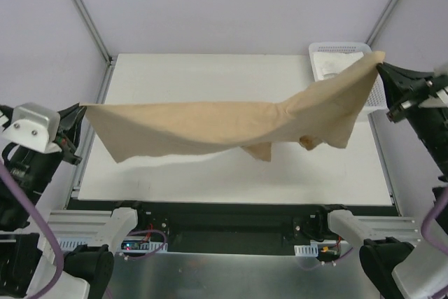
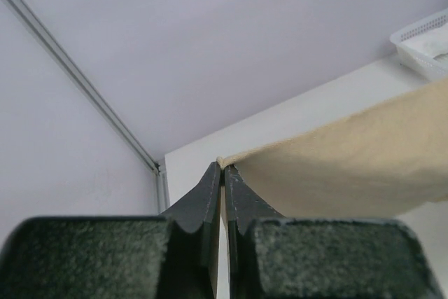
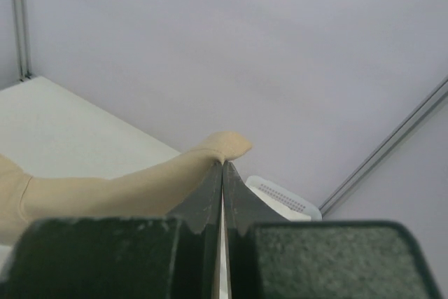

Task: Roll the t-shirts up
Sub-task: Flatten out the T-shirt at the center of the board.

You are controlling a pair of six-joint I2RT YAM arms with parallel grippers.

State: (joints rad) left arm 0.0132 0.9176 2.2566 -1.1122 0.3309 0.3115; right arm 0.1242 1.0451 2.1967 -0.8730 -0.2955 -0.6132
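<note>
Table's (image 1: 210, 82) corner basket (image 1: 337, 46) seemingly holds a white t-shirt (image 1: 329, 66).

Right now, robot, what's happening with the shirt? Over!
Left gripper and right gripper shut on tan t-shirt, one end each. Shirt stretched in air over table, unrolled. White basket far right, partly behind cloth.

I see my black arms (image 1: 33, 155) wearing white shells (image 1: 31, 125), purple cables (image 1: 11, 188) trailing, and dark, grainy-backed jaws.

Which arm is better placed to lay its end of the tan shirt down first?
Left, probably: the left tool pinches the shirt at the table edge, bare surface beside it; the right tool holds its end over the basket.
</note>
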